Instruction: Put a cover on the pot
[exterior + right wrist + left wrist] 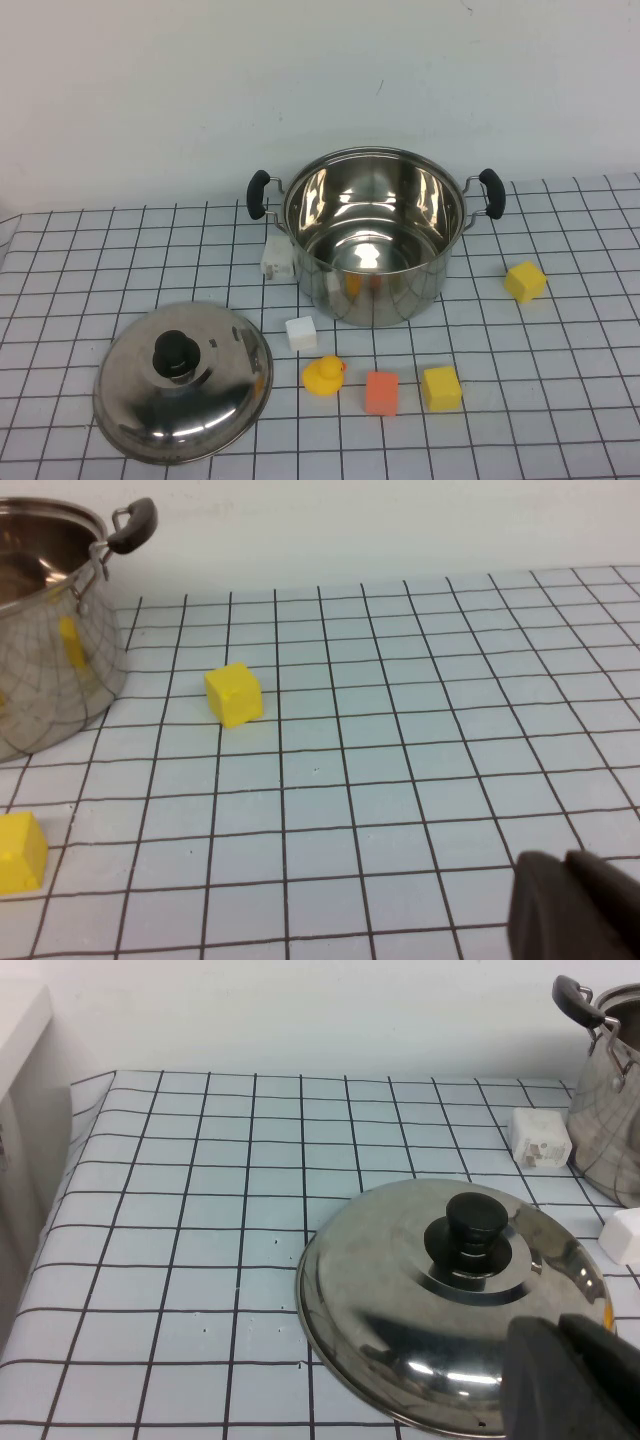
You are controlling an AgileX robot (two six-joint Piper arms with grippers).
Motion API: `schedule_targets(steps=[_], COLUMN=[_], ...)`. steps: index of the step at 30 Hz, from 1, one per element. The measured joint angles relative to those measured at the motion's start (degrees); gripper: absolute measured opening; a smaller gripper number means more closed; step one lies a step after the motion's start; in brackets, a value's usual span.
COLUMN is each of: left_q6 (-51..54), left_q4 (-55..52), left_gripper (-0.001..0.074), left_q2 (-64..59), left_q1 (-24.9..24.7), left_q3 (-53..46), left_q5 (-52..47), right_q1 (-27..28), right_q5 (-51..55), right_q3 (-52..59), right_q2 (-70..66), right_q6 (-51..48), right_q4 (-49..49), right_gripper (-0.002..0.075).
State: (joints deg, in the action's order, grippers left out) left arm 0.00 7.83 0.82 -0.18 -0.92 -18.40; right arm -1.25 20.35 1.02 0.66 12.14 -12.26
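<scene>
The pot (373, 232) is a large shiny steel stockpot with two black side handles, standing open and empty at the back middle of the checked table. It also shows in the left wrist view (610, 1110) and the right wrist view (45, 630). The domed steel lid (185, 382) with a black knob (176, 352) lies flat at the front left, apart from the pot. My left gripper (558, 1325) is shut and empty, hovering just short of the lid (455, 1300). My right gripper (565, 858) is shut and empty over bare table right of the pot. Neither arm shows in the high view.
A white charger (277, 260) lies by the pot's left side. A white block (301, 333), a yellow duck (323, 376), an orange block (381, 392) and a yellow block (441, 388) sit in front of the pot. Another yellow block (524, 281) sits to its right.
</scene>
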Motion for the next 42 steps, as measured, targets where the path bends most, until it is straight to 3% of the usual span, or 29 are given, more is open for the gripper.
schedule_targets(steps=[35, 42], left_q6=[0.0, 0.0], left_q4=[1.2, 1.7], left_gripper=[-0.0001, -0.0001], left_q2=[0.0, 0.0], left_q1=[0.0, 0.0], left_q3=[0.0, -0.2], left_q5=[0.0, 9.7], right_q1=[0.0, 0.0], right_q5=[0.0, 0.0], right_q3=[0.0, 0.0], right_q2=[0.0, 0.0], right_q6=[0.0, 0.0], right_q4=[0.0, 0.0], right_gripper=[0.0009, 0.0009])
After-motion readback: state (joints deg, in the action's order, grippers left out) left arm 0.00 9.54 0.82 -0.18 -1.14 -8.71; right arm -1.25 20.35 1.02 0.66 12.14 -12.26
